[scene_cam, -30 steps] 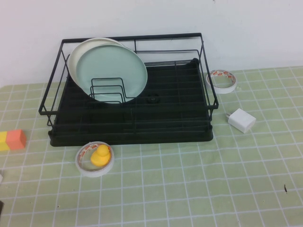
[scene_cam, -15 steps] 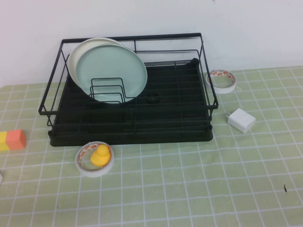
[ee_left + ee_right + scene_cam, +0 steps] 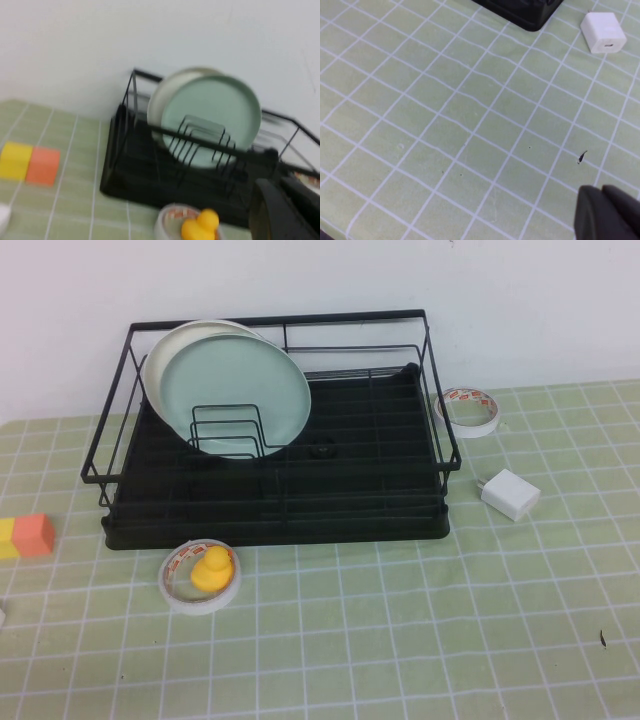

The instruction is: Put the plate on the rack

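A: Plate (image 3: pixel 236 390) position?
B: Upright in rack (image 3: pixel 280 502) slots, against a cream plate (image 3: pixel 157 355).
A: Surroundings?
B: Tape roll (image 3: pixel 201 580) with duck (image 3: pixel 211 568) in front; charger (image 3: pixel 510 493), second roll (image 3: pixel 470 407) to the right; blocks (image 3: pixel 27 537) to the left.
A: Grippers?
B: Left gripper (image 3: pixel 285 210) and right gripper (image 3: pixel 607 212) at frame edges; both fully shut.

A staged test tabletop — green grid mat (image 3: pixel 400 640), bare white wall (image 3: pixel 300 280), scattered oddments.

- A cream-white plate (image 3: pixel 160 360) stood upright, far ahead of the left pincer (image 3: pixel 285 212).
- A yellow duck (image 3: pixel 210 568) sat inside a tape roll (image 3: pixel 201 579), well ahead of and below that pincer.
- Orange and yellow blocks (image 3: pixel 26 536) lay well apart from it.
- A white charger (image 3: pixel 510 493) lay on the bench (image 3: pixel 400 640), well ahead of the right pincer (image 3: pixel 607 212).
- A second tape roll (image 3: pixel 469 408) lay farther off.
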Controlling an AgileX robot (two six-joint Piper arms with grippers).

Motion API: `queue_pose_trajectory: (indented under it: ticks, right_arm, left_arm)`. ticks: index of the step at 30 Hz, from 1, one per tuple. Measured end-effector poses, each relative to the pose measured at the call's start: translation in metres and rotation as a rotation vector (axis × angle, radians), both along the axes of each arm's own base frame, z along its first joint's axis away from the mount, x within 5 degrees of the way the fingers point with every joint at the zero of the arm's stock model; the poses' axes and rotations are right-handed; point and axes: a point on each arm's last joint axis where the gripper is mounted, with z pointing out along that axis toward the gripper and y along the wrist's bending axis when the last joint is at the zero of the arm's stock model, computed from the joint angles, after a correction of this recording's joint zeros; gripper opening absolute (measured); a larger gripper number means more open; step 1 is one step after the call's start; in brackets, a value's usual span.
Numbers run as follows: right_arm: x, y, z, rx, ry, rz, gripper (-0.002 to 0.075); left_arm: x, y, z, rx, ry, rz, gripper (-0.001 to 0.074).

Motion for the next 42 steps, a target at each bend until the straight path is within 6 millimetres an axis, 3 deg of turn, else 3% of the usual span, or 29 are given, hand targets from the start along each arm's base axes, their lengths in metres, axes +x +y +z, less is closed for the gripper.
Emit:
queue_pose_trajectory:
  ticks: [9,29,36,42]
  right_arm:
    - [0.0,0.001,0.0,0.012,0.004,0.0,0.0]
    - [0.0,0.001,0.0,0.016,0.006,0.0,0.0]
    - [0.0,0.001,0.0,0.016,0.006,0.0,0.0]
    - [0.0,0.001,0.0,0.016,0.006,0.0,0.0]
  left_arm:
    - [-0.002,0.002,-0.027,-0.011,0.305,0.026,-0.0002]
    - [-0.003,0.003,-0.028,0.016,0.319,0.036,-0.0001]
    - [-0.003,0.003,-0.028,0.267,0.291,0.008,-0.0001]
    - [-0.003,0.003,-0.028,0.312,0.284,0.0,-0.0001]
